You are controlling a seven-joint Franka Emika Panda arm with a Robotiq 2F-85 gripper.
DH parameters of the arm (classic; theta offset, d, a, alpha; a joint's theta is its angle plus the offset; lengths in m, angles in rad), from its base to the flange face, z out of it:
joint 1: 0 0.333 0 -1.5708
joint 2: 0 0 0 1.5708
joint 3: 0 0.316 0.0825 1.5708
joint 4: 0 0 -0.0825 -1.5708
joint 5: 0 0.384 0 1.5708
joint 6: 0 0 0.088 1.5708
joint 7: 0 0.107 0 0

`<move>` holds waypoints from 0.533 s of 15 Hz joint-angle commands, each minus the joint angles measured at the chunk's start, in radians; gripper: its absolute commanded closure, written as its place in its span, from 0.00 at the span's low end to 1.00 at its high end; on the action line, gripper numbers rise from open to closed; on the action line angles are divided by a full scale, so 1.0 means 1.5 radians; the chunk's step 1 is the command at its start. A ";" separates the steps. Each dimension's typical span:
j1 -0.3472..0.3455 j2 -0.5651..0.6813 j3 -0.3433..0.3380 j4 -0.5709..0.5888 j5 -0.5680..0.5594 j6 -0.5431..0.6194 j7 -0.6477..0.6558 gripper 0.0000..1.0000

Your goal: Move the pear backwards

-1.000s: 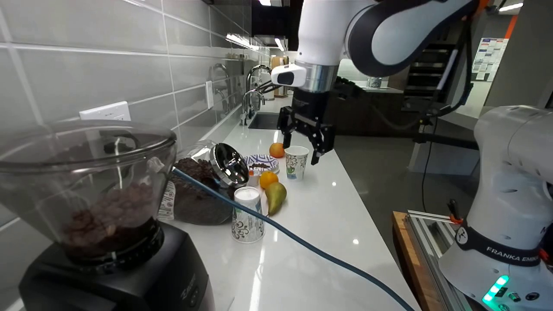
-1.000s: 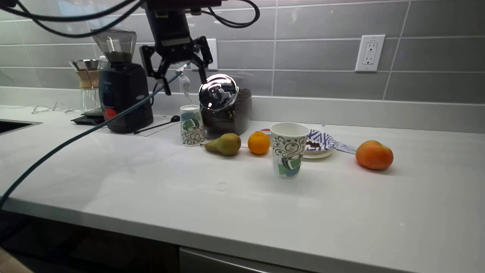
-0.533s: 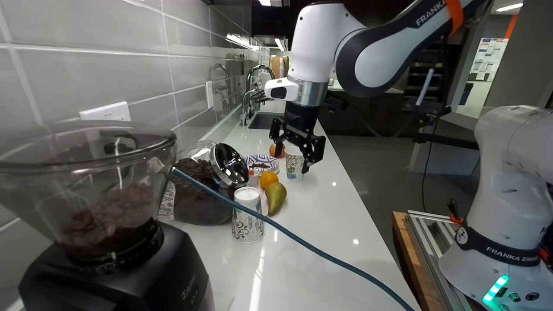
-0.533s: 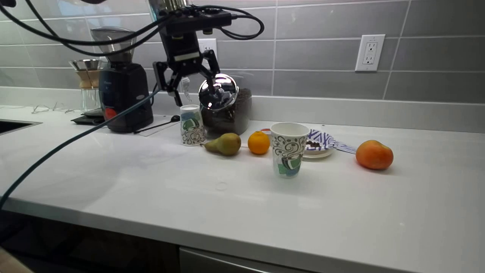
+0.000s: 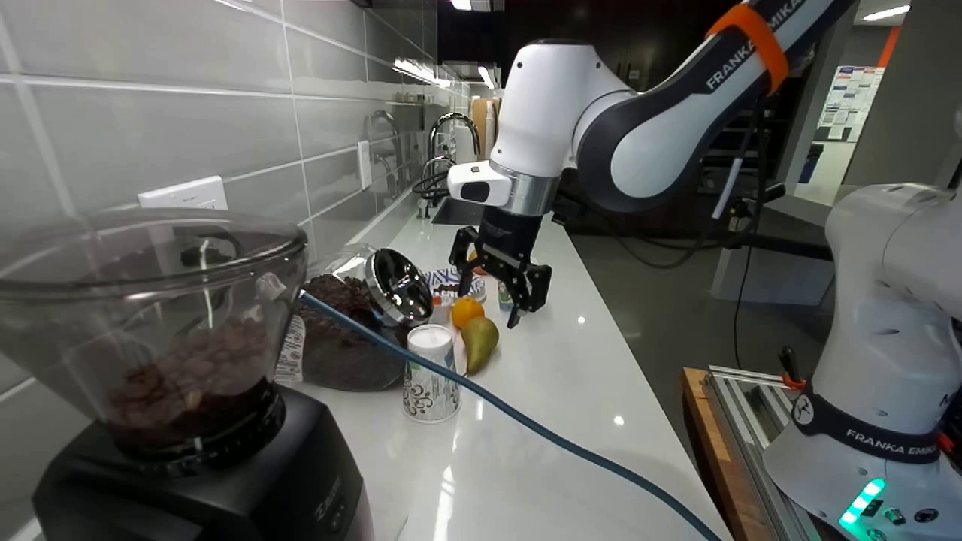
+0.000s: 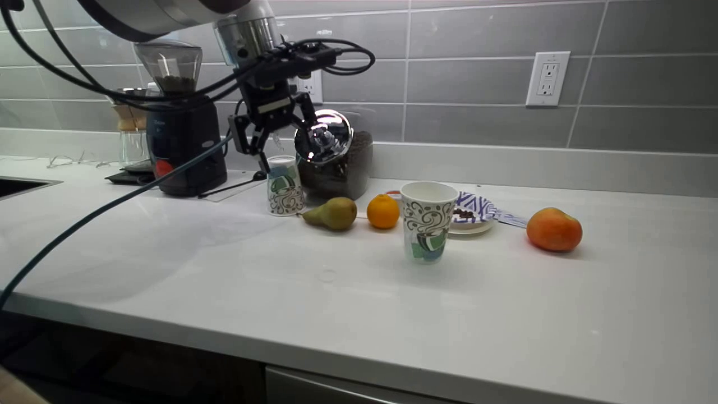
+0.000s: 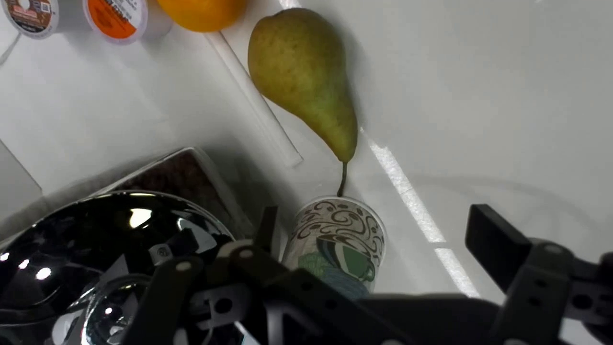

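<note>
Close downward wrist view, exterior views along and across the counter (image 6: 392, 303), pear (image 7: 304, 72) in all.

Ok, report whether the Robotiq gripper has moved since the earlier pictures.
Yes: in an exterior view, the Robotiq gripper has moved down and toward the tiled wall.

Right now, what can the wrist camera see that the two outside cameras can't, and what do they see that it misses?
Only in the wrist view can you make out the brown-labelled coffee pod.

Only the exterior views show the coffee grinder, the standing paper cup, the blue-patterned plate and the reddish-orange fruit.

All of them show the pear, the orange, the upside-down paper cup, the chrome jar lid and the open gripper.
</note>
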State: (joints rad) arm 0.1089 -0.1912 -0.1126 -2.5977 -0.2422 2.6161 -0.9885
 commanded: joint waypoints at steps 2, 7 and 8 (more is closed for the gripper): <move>-0.008 0.040 0.006 -0.018 0.068 0.095 -0.012 0.00; -0.002 0.066 0.002 -0.036 0.174 0.158 -0.055 0.01; -0.004 0.071 0.002 -0.039 0.184 0.166 -0.062 0.15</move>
State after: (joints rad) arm 0.1082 -0.1082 -0.1125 -2.6399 -0.0418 2.8095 -1.0228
